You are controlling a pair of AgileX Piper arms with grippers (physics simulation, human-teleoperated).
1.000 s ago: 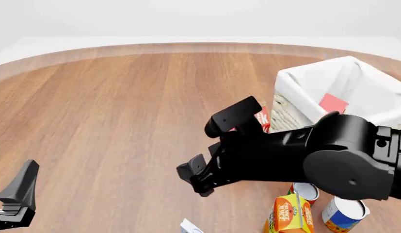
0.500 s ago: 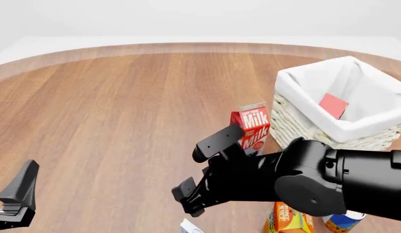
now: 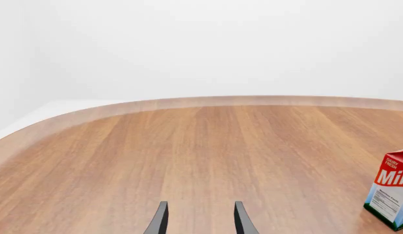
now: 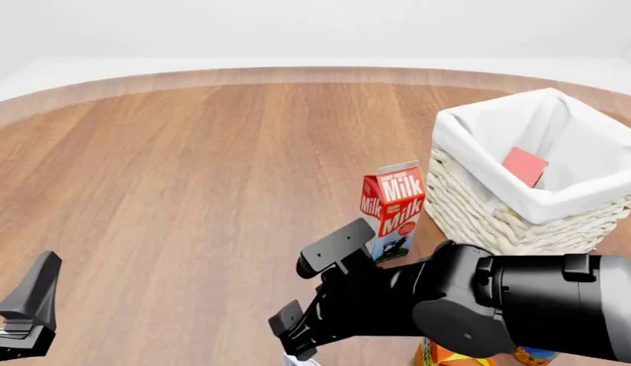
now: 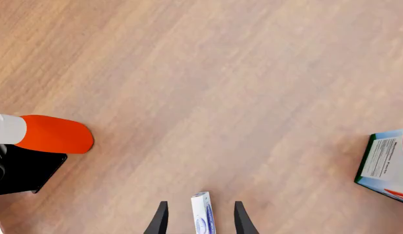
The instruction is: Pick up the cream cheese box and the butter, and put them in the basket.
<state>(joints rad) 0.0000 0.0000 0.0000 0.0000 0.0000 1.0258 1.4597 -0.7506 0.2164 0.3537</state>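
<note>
The cream cheese box (image 5: 202,217), white with pale blue markings, lies on the table between my right gripper's open fingers (image 5: 201,223) in the right wrist view. In the front view only its corner (image 4: 294,358) shows at the bottom edge, just below my right gripper (image 4: 300,293). The jaws stand apart around the box and do not touch it. The butter (image 4: 524,165) shows as a red face inside the basket (image 4: 478,206) at the right. My left gripper (image 4: 28,303) rests at the bottom left, open and empty (image 3: 200,222).
A red-and-white Milk carton (image 4: 394,210) stands just left of the basket, also seen in both wrist views (image 5: 386,165) (image 3: 391,195). An orange juice carton (image 4: 437,357) peeks out under my right arm. A red-orange and white rounded object (image 5: 48,134) lies by a black block.
My right arm has moved down and toward the near edge, uncovering the Milk carton and basket. Its open gripper now stands over the cream cheese box. The left arm has not moved.
</note>
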